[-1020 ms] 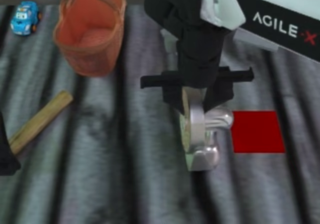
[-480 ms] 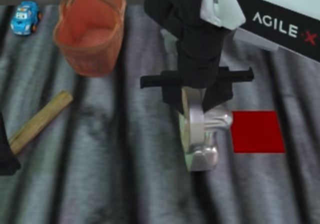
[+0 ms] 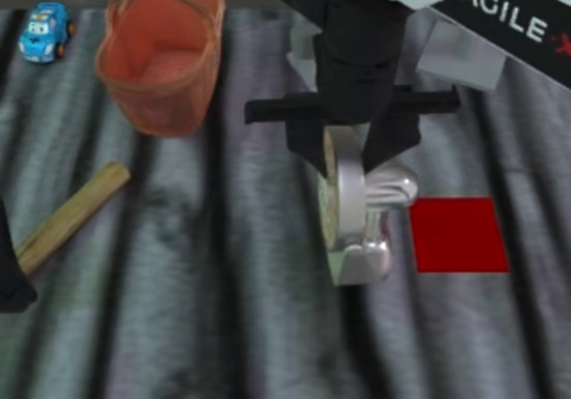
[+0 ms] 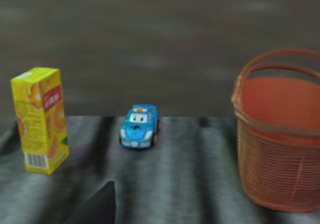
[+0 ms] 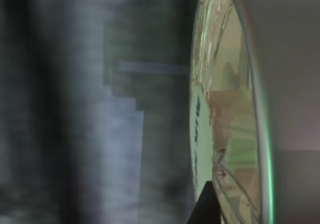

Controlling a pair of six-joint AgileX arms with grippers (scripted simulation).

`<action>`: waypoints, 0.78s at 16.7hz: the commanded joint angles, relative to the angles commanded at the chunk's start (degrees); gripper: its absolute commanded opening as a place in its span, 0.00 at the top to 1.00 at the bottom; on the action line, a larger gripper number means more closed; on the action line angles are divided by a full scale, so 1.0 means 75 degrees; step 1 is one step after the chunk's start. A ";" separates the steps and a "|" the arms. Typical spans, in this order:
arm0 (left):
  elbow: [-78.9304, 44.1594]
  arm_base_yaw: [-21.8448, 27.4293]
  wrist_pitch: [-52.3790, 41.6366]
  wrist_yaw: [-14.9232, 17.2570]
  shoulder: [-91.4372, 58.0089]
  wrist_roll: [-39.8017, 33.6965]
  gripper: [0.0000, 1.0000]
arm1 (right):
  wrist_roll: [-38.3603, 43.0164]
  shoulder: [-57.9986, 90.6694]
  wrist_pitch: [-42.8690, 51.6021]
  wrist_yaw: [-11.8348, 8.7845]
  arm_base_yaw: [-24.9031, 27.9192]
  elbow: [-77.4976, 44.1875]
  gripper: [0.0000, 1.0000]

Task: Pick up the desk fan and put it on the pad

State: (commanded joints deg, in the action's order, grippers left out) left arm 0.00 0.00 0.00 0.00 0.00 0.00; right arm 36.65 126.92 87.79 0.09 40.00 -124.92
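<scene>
The desk fan point(image 3: 352, 225) is a shiny silver fan with a pale-green disc head, just left of the red pad point(image 3: 459, 234). Its base point(image 3: 361, 261) points toward the table's front. My right gripper point(image 3: 346, 162) reaches down from above, shut on the upper rim of the disc. In the right wrist view the disc point(image 5: 227, 134) fills the right part of the frame beside one dark fingertip point(image 5: 206, 206). My left arm is parked at the table's left. Only one of its fingers point(image 4: 97, 209) shows, set far to the side with nothing held.
An orange-red mesh basket point(image 3: 161, 51) stands at the back left, with a blue toy car point(image 3: 45, 31) further left. A wooden handle point(image 3: 71, 216) lies at the left. A yellow juice carton point(image 4: 40, 121) stands beside the car. Dark rippled cloth covers the table.
My right gripper has risen and shifted slightly toward the back with the fan in it. The fan's base has moved off its earlier spot. The pad has not moved.
</scene>
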 joint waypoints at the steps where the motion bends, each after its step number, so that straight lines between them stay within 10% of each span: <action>1: 0.0000 0.0000 0.0000 0.0000 0.0000 0.0000 0.00 | -0.0006 0.0029 0.0204 0.0004 0.0007 -0.0212 1.00; 13: 0.0000 0.0000 0.0000 0.0000 0.0000 0.0000 0.00 | -0.1684 -0.0169 0.0308 -0.0004 -0.0300 0.0071 1.00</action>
State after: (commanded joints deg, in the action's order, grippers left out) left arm 0.00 0.00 0.00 0.00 0.00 0.00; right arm 24.03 125.65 90.10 0.06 37.75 -124.38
